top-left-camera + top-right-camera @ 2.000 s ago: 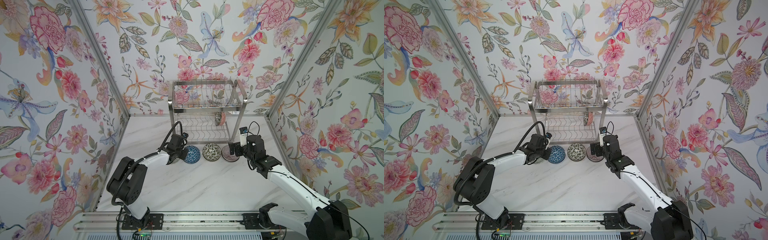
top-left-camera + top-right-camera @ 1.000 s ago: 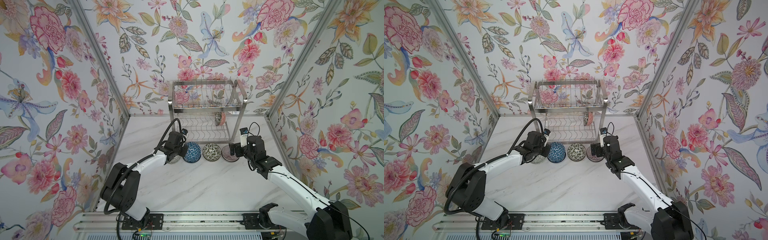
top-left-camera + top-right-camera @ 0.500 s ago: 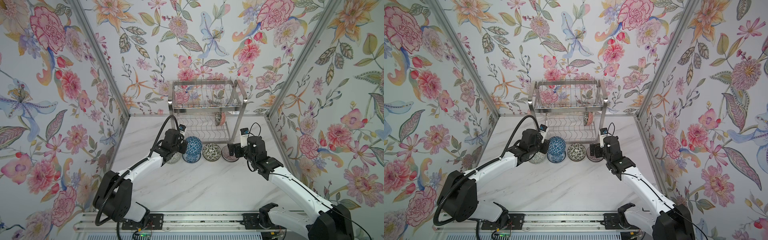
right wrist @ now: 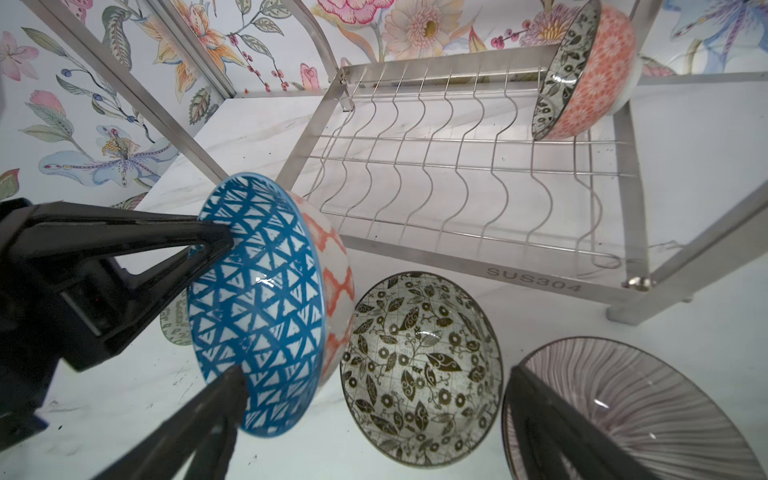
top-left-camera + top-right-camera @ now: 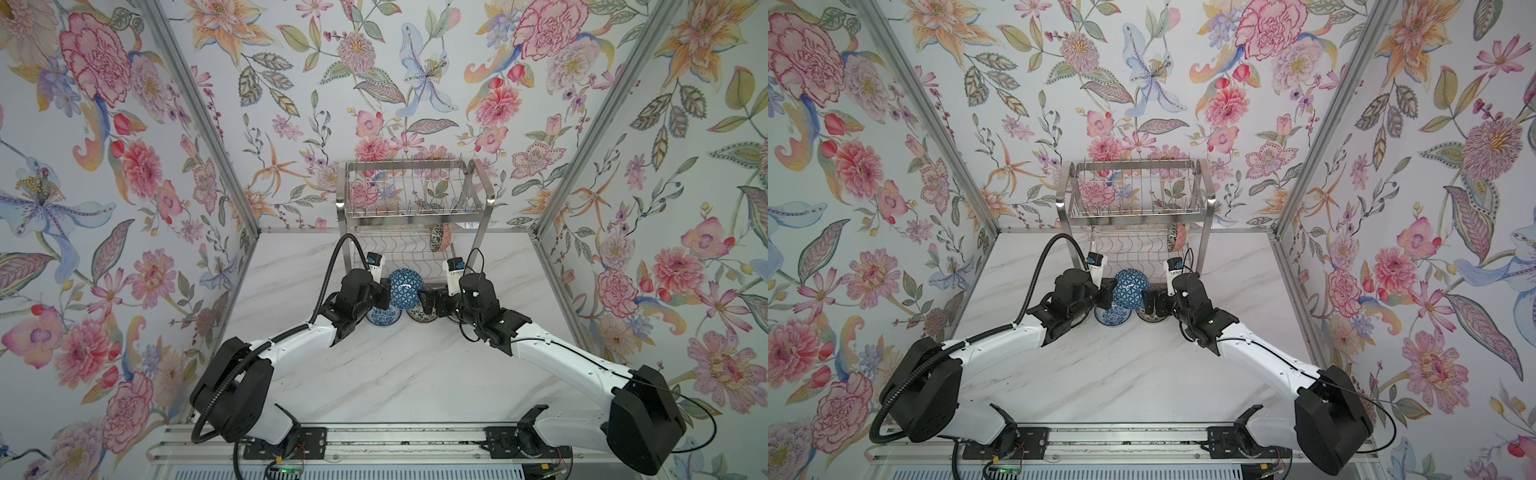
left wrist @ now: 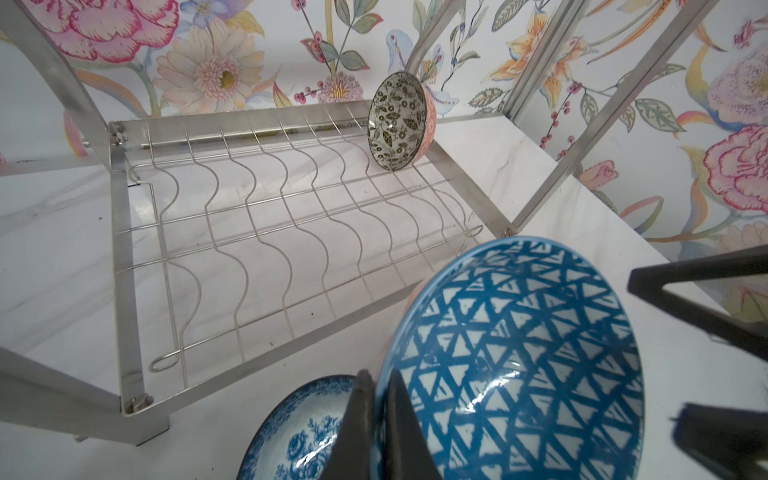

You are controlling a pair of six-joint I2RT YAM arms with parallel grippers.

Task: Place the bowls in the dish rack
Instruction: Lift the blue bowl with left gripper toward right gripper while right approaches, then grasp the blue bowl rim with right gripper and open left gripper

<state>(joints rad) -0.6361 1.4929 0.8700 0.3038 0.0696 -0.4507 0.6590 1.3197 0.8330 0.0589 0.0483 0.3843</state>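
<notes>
Rim of blue-triangle bowl (image 5: 405, 288) tight in left claw (image 5: 387, 291); right claw (image 5: 426, 302) wide open beside it, empty.

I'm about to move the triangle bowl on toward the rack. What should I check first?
1. Grip: left gripper shut on the triangle bowl rim: ok.
2. Lift: triangle bowl clear of the table: ok.
3. Partner: right gripper open: ok.
4. Contact: right gripper apart from the triangle bowl: cannot tell; one finger overlaps its rim in the right wrist view.
5. Space: rack lower tier has free slots: ok; only a leaf bowl stands at one end.
</notes>
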